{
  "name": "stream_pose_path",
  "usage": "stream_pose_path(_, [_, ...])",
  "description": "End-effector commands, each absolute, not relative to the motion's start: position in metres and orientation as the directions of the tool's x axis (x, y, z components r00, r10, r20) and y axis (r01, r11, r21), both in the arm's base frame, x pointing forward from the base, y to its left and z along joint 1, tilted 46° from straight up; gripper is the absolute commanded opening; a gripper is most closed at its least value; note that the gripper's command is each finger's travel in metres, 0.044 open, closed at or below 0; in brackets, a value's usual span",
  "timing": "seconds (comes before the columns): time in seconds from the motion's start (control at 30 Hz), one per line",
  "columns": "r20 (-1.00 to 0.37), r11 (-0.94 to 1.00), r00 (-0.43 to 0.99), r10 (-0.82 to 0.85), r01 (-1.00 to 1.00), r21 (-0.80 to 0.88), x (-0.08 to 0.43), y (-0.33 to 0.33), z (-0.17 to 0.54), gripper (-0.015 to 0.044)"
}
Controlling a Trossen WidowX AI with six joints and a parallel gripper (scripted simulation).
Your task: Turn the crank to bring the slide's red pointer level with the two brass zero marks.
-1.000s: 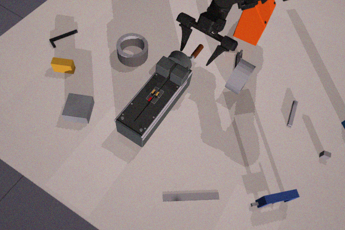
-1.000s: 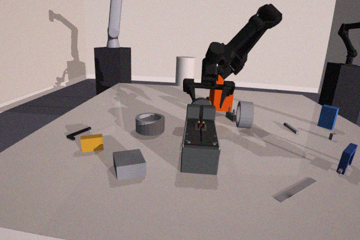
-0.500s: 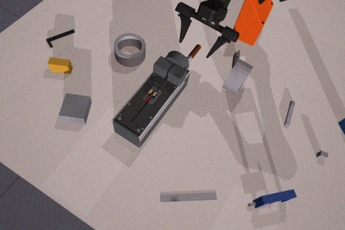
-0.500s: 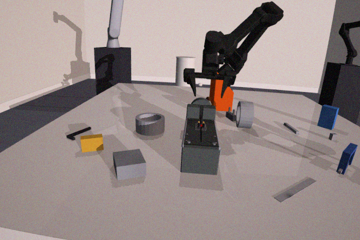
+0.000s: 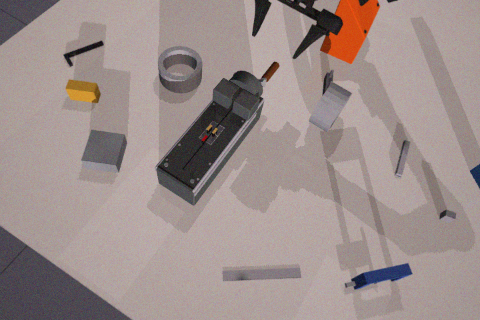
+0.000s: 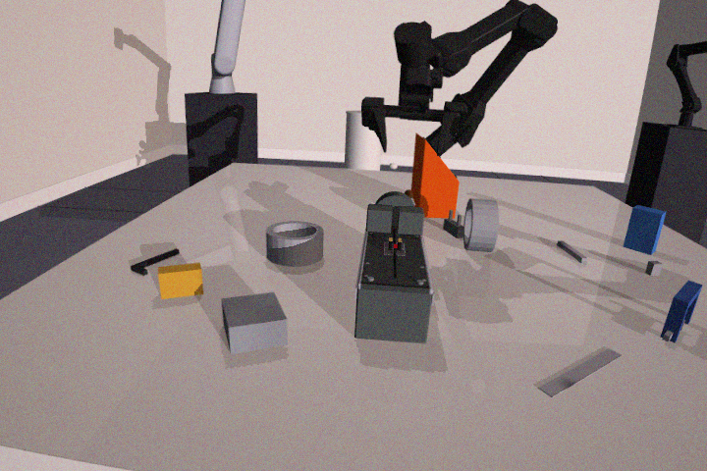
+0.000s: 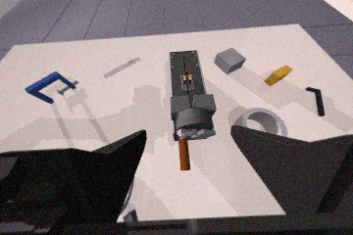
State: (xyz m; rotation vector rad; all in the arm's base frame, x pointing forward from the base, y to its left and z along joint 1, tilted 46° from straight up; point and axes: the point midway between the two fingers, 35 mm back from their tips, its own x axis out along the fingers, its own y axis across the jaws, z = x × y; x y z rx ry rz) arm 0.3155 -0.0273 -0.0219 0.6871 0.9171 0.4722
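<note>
The dark grey machine (image 5: pixel 195 151) (image 6: pixel 393 313) (image 7: pixel 176 73) has a slotted top. Its red pointer (image 5: pixel 204 138) (image 6: pixel 395 245) (image 7: pixel 186 70) stands slightly off the two brass marks, on the side away from the crank. The marks are a left brass mark (image 5: pixel 209 128) (image 7: pixel 184 78) and a right brass mark (image 5: pixel 215 131) (image 7: pixel 190 78). The brown crank handle (image 5: pixel 271 71) (image 7: pixel 184 154) sticks out at the round hub. My gripper (image 5: pixel 273 47) (image 6: pixel 408 145) (image 7: pixel 188 131) is open and empty, raised behind and above the handle, touching nothing.
A grey ring (image 5: pixel 180 85) (image 6: pixel 294 249) (image 7: pixel 282 128) lies beside the machine. An orange wedge (image 5: pixel 352 33) (image 6: pixel 435 188) stands behind the crank. A second ring-like part (image 5: pixel 329 107) (image 6: pixel 493 225) stands on the crank's other side. A grey block (image 5: pixel 104 149), yellow block (image 5: pixel 83 91) and blue clamp (image 5: pixel 384 273) lie farther out.
</note>
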Motion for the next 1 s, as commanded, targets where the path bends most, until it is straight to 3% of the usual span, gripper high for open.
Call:
stream_pose_path(0.0, [-0.558,0.700,0.531,0.637,-0.097,0.707,0.324,-0.032,-0.015,0.0440])
stream_pose_path(0.77, [-0.642,0.729,0.477,0.600,0.004,0.685,0.444,-0.025,-0.036,0.0440])
stream_pose_path(0.97, [-0.646,0.729,0.475,0.597,0.013,0.684,0.450,-0.014,-0.048,0.0440])
